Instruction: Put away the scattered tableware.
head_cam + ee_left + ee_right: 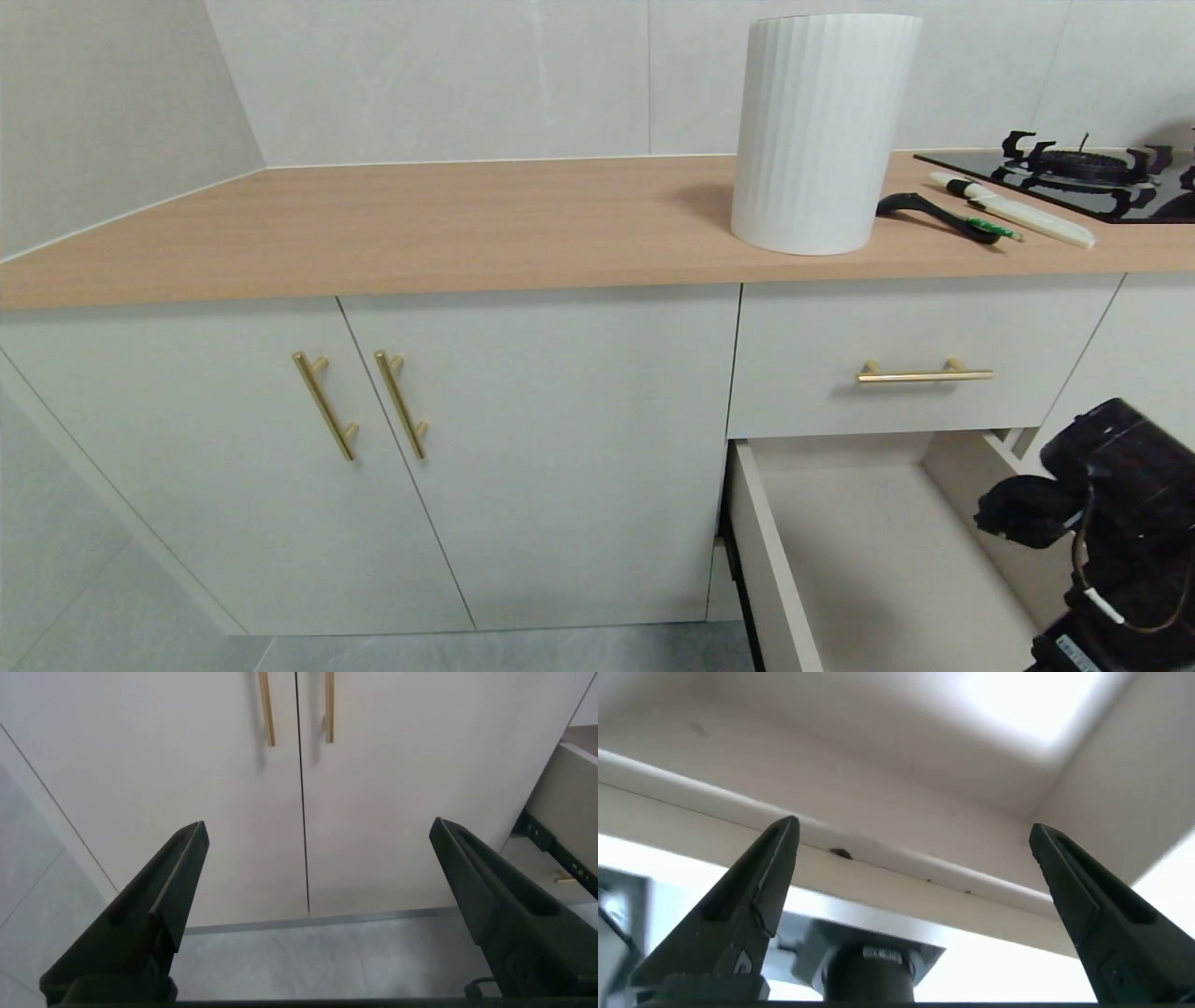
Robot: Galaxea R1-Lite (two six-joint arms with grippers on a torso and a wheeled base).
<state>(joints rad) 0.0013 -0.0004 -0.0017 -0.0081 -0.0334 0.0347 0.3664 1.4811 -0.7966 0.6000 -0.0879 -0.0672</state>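
Countertop: one canister, one ladle, one knife; left hand, right hand apart.

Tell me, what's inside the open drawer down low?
The open drawer shows a pale bare floor and walls. The right tool covers its right side, hiding that part.

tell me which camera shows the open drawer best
The head view: the open drawer shows its floor and side walls. The left wrist view catches one outer corner; the right wrist view, a close inner corner.
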